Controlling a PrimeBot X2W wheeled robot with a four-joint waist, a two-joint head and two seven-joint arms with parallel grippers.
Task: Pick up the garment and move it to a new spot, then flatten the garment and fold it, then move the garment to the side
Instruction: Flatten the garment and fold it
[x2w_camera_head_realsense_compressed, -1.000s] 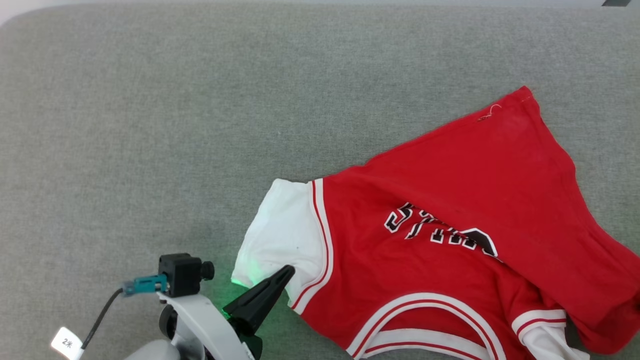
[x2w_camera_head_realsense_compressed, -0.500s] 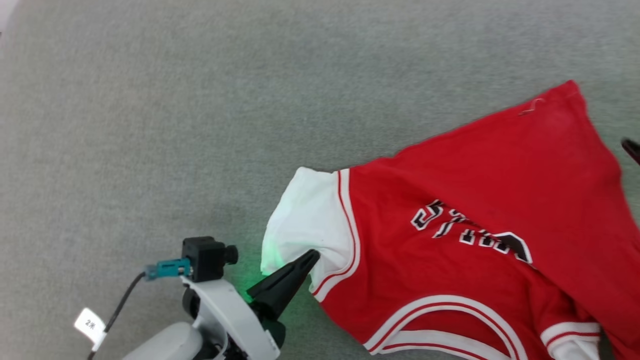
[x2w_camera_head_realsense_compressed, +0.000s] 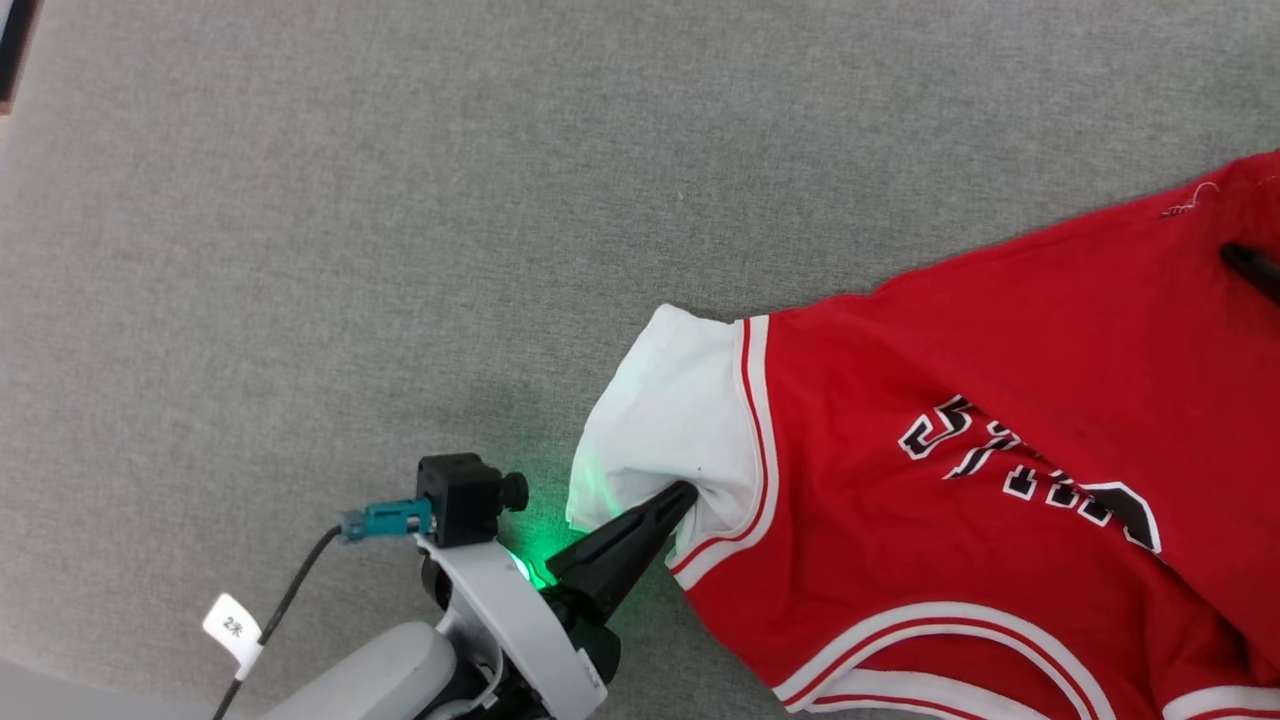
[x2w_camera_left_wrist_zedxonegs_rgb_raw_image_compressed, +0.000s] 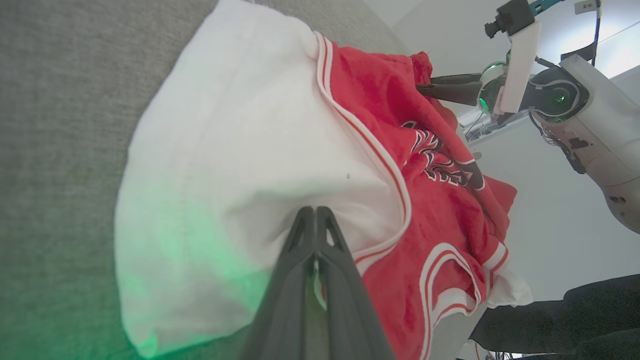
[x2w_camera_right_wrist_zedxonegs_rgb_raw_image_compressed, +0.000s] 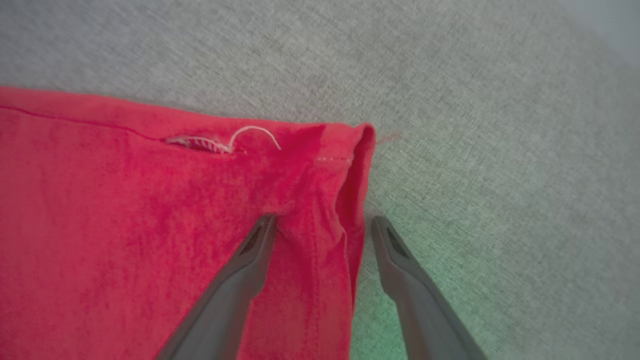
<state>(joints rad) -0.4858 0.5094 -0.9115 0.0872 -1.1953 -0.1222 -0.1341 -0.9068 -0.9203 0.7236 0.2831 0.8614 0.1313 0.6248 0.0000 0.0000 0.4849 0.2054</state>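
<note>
The garment (x2w_camera_head_realsense_compressed: 1000, 400), a red jersey with black lettering and white-and-red trim, lies on the grey surface at the right of the head view. Its white sleeve (x2w_camera_head_realsense_compressed: 680, 420) points left. My left gripper (x2w_camera_head_realsense_compressed: 682, 495) is shut on the sleeve's lower edge, and in the left wrist view its fingers (x2w_camera_left_wrist_zedxonegs_rgb_raw_image_compressed: 315, 225) are pressed together on the white cloth. My right gripper (x2w_camera_right_wrist_zedxonegs_rgb_raw_image_compressed: 322, 225) is open at the garment's far red hem corner (x2w_camera_right_wrist_zedxonegs_rgb_raw_image_compressed: 357, 137). One finger rests on the red cloth and the other on the grey surface. A dark right finger (x2w_camera_head_realsense_compressed: 1250, 268) shows at the head view's right edge.
The grey fabric surface (x2w_camera_head_realsense_compressed: 400, 200) stretches wide to the left and back of the garment. A dark object (x2w_camera_head_realsense_compressed: 15, 50) sits at the far left corner. Dark cloth (x2w_camera_left_wrist_zedxonegs_rgb_raw_image_compressed: 575, 320) shows low at the right of the left wrist view.
The head camera has moved, shifting the whole picture right and up. My right gripper's finger has come onto the garment's far corner. The left gripper still holds the sleeve.
</note>
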